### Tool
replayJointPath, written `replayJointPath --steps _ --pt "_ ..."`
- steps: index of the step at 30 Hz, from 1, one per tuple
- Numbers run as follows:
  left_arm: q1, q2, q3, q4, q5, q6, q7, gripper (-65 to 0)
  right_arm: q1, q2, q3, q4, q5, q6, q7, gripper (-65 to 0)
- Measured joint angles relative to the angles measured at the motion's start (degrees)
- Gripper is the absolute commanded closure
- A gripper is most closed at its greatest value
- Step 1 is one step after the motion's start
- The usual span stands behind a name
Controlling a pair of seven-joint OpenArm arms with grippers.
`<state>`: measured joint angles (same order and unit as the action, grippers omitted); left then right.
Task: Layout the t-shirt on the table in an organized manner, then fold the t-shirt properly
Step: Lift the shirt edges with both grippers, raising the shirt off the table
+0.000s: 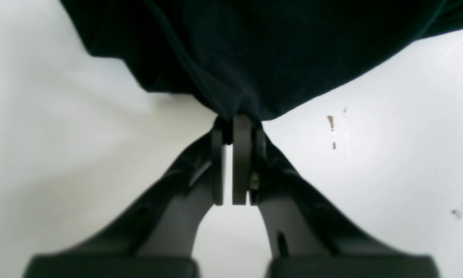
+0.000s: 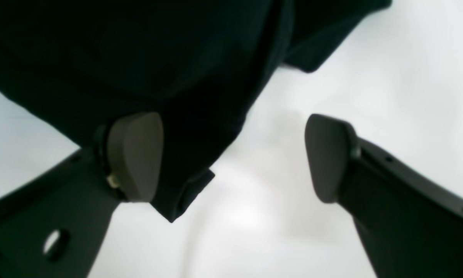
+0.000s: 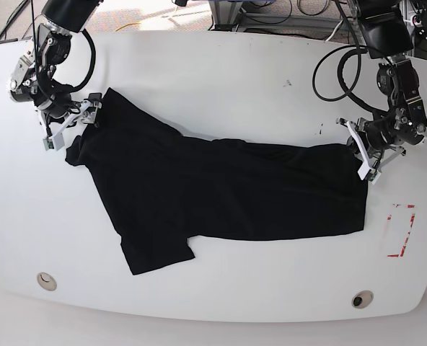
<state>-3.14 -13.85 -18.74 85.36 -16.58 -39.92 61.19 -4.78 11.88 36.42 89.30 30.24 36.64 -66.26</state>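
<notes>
I am looking at the black t-shirt [image 3: 221, 191], which is lying stretched across the middle of the white table [image 3: 213, 79], one sleeve pointing to the near edge. I think the left arm is holding one end and the right is about to take the opposite end to pull it flat, i.e. the layout step, and the folding is not begun.

The left gripper [image 1: 235, 127] is clenched on the t-shirt edge; in the left wrist view the cloth is bunching into a point just where the pads are meeting, so the fabric is between the jaws and spreading away from them. In the base view this is near the right edge of the tabletop, beside the red tape rectangle [image 3: 401, 231].

The right gripper [image 2: 235, 154] is standing wide apart, grasping nothing. A corner of the t-shirt is hanging beside one pad [image 2: 136, 154], overlapping it, while the other pad is well apart over bare table. I judge the cloth is lying at the jaws' side, not pinched, approx. at the far left corner region.
</notes>
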Motion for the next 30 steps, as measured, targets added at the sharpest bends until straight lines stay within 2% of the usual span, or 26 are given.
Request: replayJointPath --steps 5,9,16,18,20,22,24,25,30 --pt "0.0 0.1 0.0 0.0 -0.2 0.0 -0.1 -0.3 -0.2 -1.3 0.0 0.0 0.3 0.4 0.1 -46.5" --pt "0.0 0.0 -0.1 0.0 0.0 0.0 -0.1 -0.3 0.2 -2.1 0.0 -1.3 1.1 1.1 1.2 -47.4" --pt "0.1 0.0 -0.1 0.0 0.0 0.0 -0.1 -0.3 0.6 -2.1 0.0 -2.4 1.6 1.8 1.8 -45.3" --pt "0.2 0.0 -0.1 0.0 0.0 0.0 -0.2 -0.3 0.6 -2.1 0.0 -2.4 1.6 1.8 1.8 -38.7" --pt "0.4 0.0 -0.1 0.0 0.0 0.0 -0.2 -0.3 0.6 -2.1 0.0 -2.4 1.5 1.8 1.6 -28.5" --pt "0.6 0.0 -0.1 0.0 0.0 0.0 -0.2 -0.3 0.5 -2.1 0.0 -2.5 1.2 1.8 1.5 -14.7" --pt "0.6 0.0 -0.1 0.0 0.0 0.0 -0.2 -0.3 0.5 -2.1 0.0 -2.6 1.1 1.6 1.0 -4.0" --pt "0.6 0.0 -0.1 0.0 0.0 0.0 -0.2 -0.3 0.4 -2.0 0.0 -2.6 1.1 1.7 0.3 -0.8" --pt "0.9 0.0 -0.1 1.4 0.1 0.0 0.0 -0.3 -0.2 -2.1 -0.1 -2.2 1.0 1.5 0.2 -1.4"
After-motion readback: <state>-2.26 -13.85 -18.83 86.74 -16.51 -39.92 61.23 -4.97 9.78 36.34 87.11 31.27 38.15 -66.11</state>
